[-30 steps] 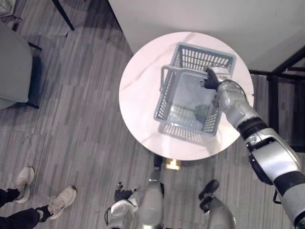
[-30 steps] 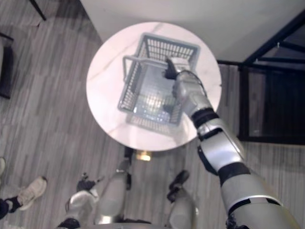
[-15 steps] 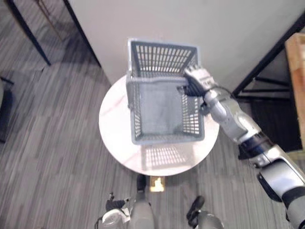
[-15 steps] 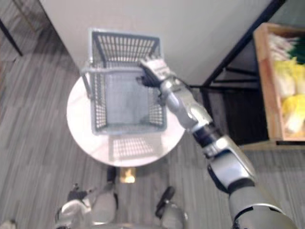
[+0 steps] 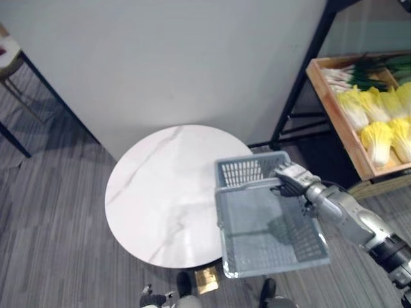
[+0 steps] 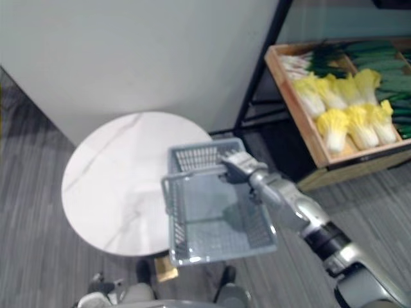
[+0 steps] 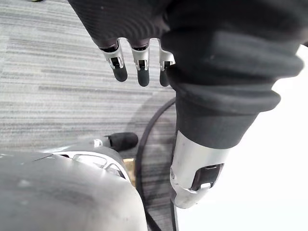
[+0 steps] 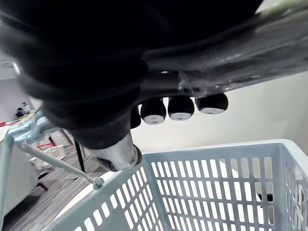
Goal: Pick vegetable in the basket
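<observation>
The right arm comes in from the lower right, bent at the elbow, the forearm stretched toward the middle of the scene. The right hand [image 5: 293,180] is at one end of the handle [image 5: 247,188] of the grey basket [image 5: 247,171], its fingers curled round the bar. In the right wrist view the dark fingertips [image 8: 181,108] sit in a row wrapped under the handle, with the basket's slatted wall just below them. The basket hangs tilted from that grip over the right edge of the round white table [image 5: 154,192], most of its body out past the rim above the floor. It seems to be held clear of the tabletop, though the overlap makes that hard to judge.

The vegetables lie in a wooden crate [image 5: 332,108] on the black shelf to the right, well apart from the hand and the basket: pale yellow cabbages [image 5: 376,138] in rows, green onions [image 5: 359,67] behind them. The crate's far side is cut off by the edge of the view.

The left hand [image 7: 142,62] hangs low over the floor, its fingers straight and relaxed, holding nothing
</observation>
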